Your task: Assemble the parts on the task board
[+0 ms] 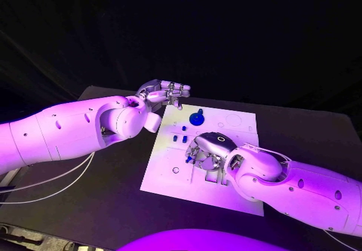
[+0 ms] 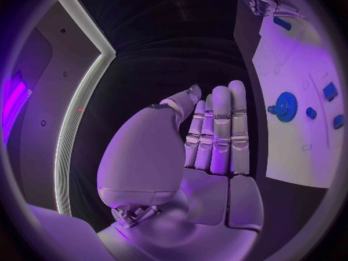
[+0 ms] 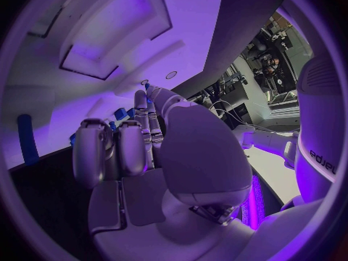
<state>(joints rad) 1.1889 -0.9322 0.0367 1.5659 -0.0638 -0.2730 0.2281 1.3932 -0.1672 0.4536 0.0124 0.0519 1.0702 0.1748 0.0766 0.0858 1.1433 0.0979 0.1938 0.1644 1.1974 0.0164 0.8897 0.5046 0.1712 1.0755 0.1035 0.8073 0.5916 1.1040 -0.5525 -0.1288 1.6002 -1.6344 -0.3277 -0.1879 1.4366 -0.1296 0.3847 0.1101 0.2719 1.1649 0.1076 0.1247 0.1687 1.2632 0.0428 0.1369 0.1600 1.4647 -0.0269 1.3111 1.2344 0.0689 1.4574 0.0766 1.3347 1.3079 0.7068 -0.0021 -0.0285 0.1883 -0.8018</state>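
The white task board lies in the middle of the black table. A blue gear stands near its far edge, with small blue parts beside it; the gear also shows in the left wrist view. My left hand hovers above the board's far left corner, and its fingers lie straight and side by side, holding nothing. My right hand hovers over the board's middle with its fingers curled. A small blue part sits at its fingertips; I cannot tell whether it is gripped.
Black table surrounds the board on all sides. White cables run from my left arm across the table's left side. Another blue part lies on the board beside my right hand.
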